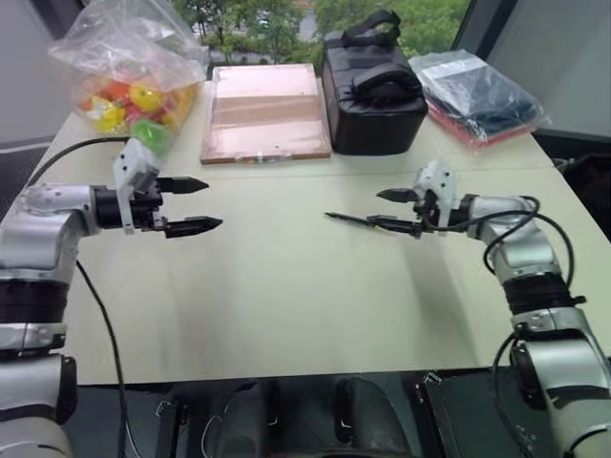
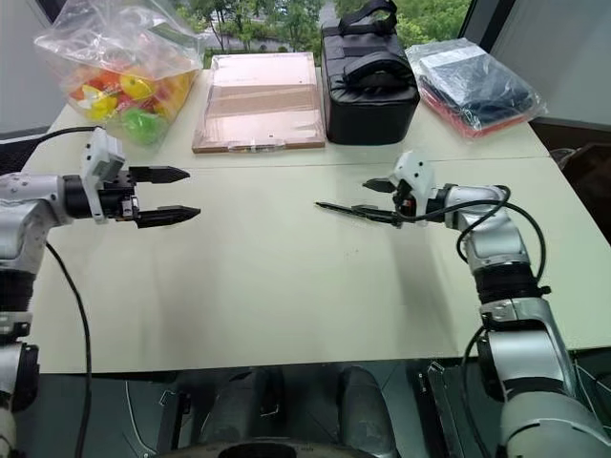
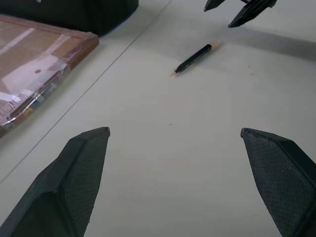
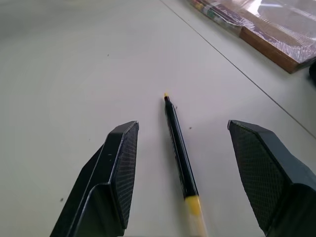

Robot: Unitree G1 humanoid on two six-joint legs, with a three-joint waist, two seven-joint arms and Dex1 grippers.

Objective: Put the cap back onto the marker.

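The marker (image 1: 348,219) is thin and black and lies flat on the pale table (image 1: 286,305), right of centre. Its small yellow tip (image 4: 166,95) points towards my left arm. Its pale yellow end (image 4: 193,205) lies nearest my right gripper (image 1: 380,209). That gripper is open, with the marker's rear part (image 4: 178,148) below the fingers, touching neither. My left gripper (image 1: 212,204) hovers open and empty over the table's left side, facing the marker (image 3: 193,59) from a distance. The cap is on the marker's pale yellow end.
Along the table's far edge stand a clear bag of coloured toys (image 1: 134,76), a plastic-wrapped wooden board (image 1: 265,110), a black case (image 1: 372,91) and a plastic bag of dark items (image 1: 477,95). Bare tabletop lies between the two grippers.
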